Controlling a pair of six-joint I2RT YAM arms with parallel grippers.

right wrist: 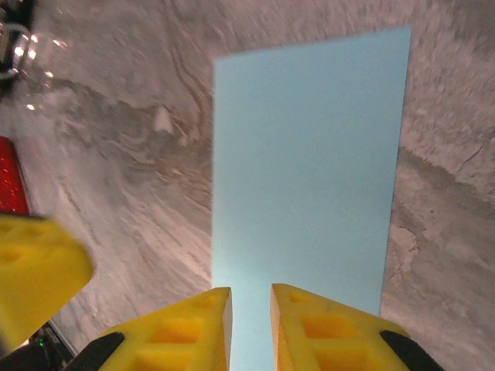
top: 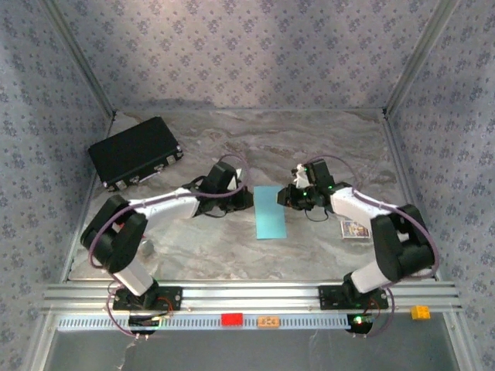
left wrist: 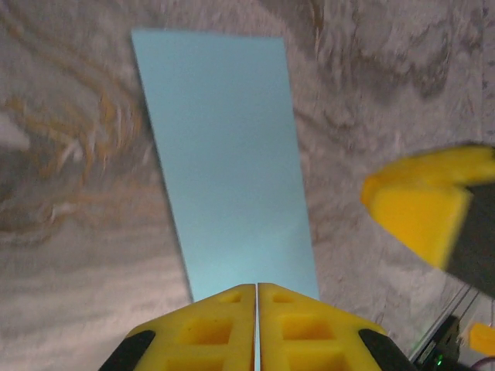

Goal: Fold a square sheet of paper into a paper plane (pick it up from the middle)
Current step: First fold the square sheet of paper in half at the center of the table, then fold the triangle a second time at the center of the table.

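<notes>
Fingers of your left gripper [left wrist: 257, 287] are pressed tight together and those of your right gripper [right wrist: 250, 290] stand a narrow slit apart, both at the sheet of paper [top: 271, 212].
Your marbled table [top: 325, 147] fills the middle of the top view, with the black case [top: 135, 152] at upper left, well apart. The sheet of paper lies flat at centre as a tall light-blue rectangle between your grippers, left gripper at its left edge, right gripper at its upper right. You cannot tell whether the left fingers nip it. A small printed card [top: 355, 229] lies right of it.
</notes>
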